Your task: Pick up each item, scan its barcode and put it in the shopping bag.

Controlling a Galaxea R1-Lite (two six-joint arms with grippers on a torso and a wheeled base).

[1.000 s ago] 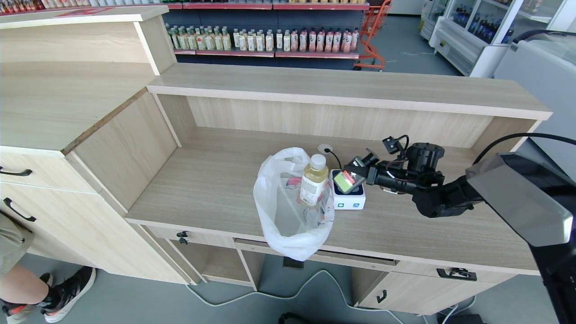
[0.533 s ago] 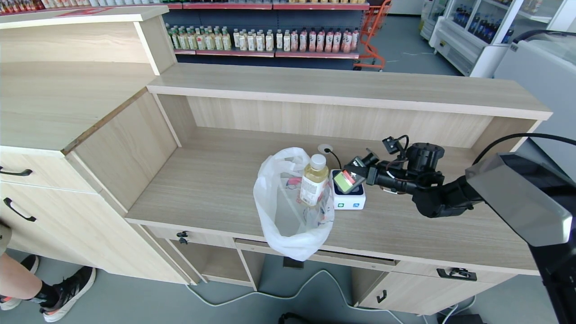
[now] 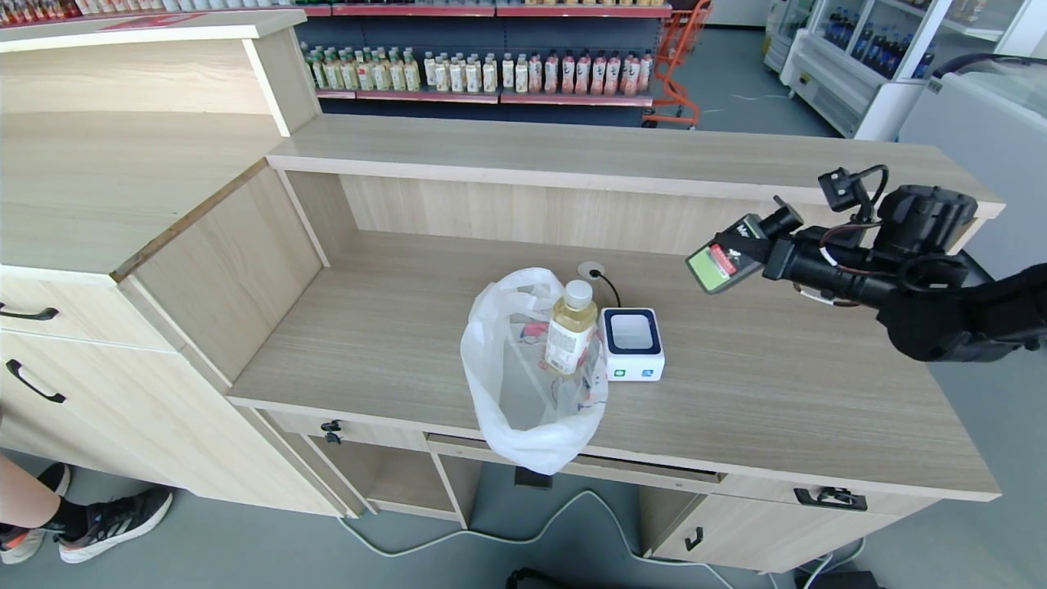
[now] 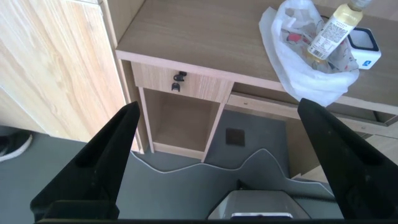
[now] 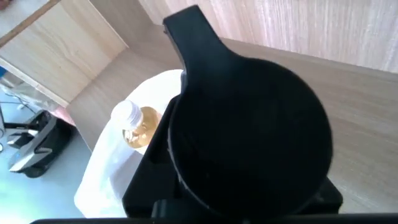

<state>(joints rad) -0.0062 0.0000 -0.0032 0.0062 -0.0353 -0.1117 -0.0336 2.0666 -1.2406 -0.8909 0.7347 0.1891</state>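
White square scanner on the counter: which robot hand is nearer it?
Right. The right hand, gripping a small green packet, hangs above-right of the white square scanner; the left hand is low before the counter.

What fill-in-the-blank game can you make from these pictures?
The bottle stands inside the plastic ____.
The white scanner sits on the wooden ____.
The right tool is shut on a red and ____ packet.
Missing words: bag, counter, green.
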